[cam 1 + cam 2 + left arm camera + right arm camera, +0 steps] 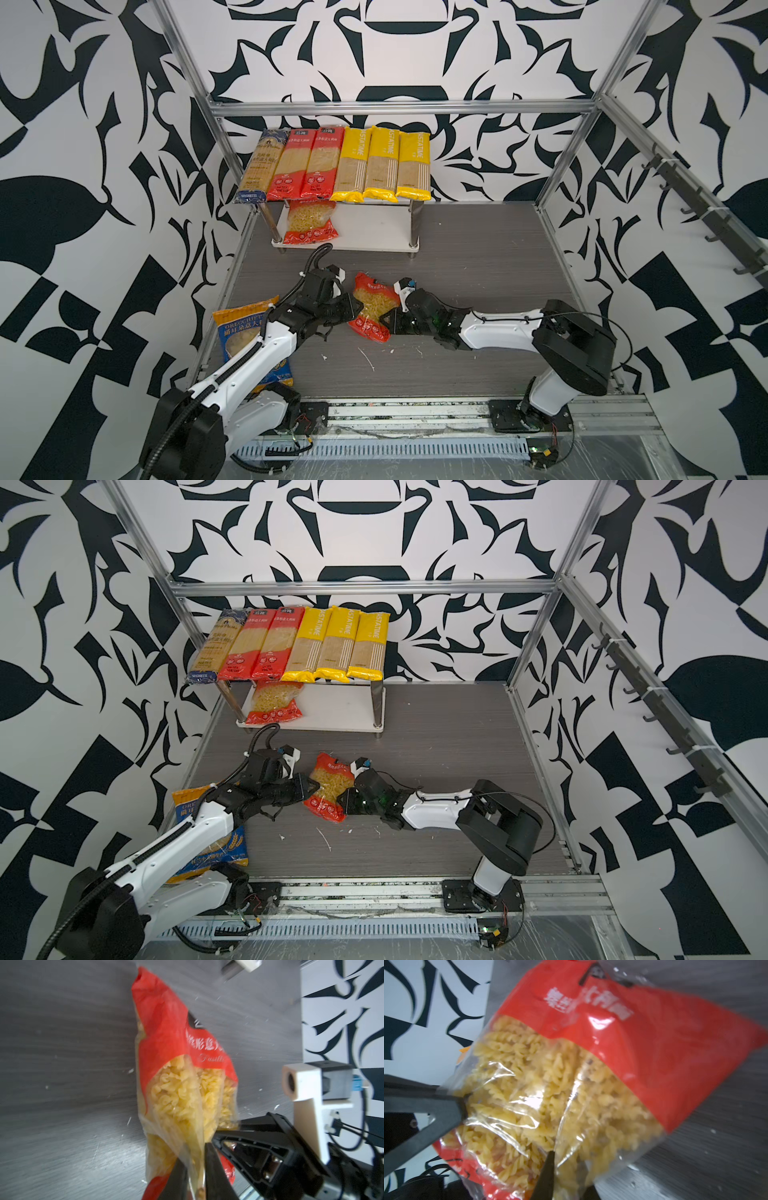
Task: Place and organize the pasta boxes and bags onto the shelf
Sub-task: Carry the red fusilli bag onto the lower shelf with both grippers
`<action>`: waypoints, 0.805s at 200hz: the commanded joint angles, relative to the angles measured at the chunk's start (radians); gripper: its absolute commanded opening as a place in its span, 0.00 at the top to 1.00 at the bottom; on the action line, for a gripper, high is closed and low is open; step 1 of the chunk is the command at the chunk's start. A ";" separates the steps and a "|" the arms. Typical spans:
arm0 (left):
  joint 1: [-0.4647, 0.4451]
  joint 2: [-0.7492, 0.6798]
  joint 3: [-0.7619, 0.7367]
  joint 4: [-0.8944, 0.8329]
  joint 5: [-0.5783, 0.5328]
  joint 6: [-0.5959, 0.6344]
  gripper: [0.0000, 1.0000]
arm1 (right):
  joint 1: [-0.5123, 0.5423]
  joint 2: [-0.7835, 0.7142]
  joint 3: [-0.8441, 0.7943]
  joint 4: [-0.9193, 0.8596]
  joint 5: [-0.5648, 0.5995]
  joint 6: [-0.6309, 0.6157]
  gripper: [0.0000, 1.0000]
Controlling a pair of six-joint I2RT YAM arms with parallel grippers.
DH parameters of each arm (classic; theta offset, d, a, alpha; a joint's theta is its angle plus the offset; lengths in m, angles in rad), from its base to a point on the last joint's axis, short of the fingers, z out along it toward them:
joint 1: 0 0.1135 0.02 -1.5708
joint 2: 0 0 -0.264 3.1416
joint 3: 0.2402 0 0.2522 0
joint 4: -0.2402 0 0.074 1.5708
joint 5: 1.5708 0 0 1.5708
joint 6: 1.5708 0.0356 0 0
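A short red bag of fusilli (372, 305) (330, 787) sits mid-table between both arms. My left gripper (356, 309) (194, 1154) is shut on a fold of its clear film from the left. My right gripper (390, 321) (568, 1169) is shut on the film from the right. Whether the bag (182, 1088) (571, 1084) touches the table I cannot tell. The shelf (374, 237) (345, 712) stands at the back. Its top board carries a dark-blue packet (259, 166), two long red ones (305, 164) and three yellow ones (382, 162). Another short red bag (309, 224) lies on the lower board.
A blue-orange bag (239, 332) (220, 845) lies at the table's left edge, partly under my left arm. Aluminium frame rails (399, 108) run above and beside the shelf. The lower board's right half is bare. White crumbs (365, 357) dot the dark tabletop.
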 commanded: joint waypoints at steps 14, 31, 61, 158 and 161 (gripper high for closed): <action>-0.009 -0.045 0.101 -0.004 0.019 0.034 0.84 | -0.014 -0.075 0.144 0.082 -0.013 -0.093 0.98; -0.010 -0.036 0.141 -0.004 0.004 0.058 0.84 | -0.035 -0.067 0.188 0.077 -0.024 -0.119 0.99; -0.005 -0.005 0.217 -0.010 -0.033 0.129 0.85 | -0.074 -0.052 0.274 0.060 -0.039 -0.166 1.00; 0.108 0.280 0.376 0.230 -0.134 0.319 0.86 | -0.200 0.206 0.519 0.300 -0.043 -0.312 1.00; 0.110 0.290 0.380 0.237 -0.132 0.324 0.86 | -0.202 0.217 0.531 0.308 -0.040 -0.317 1.00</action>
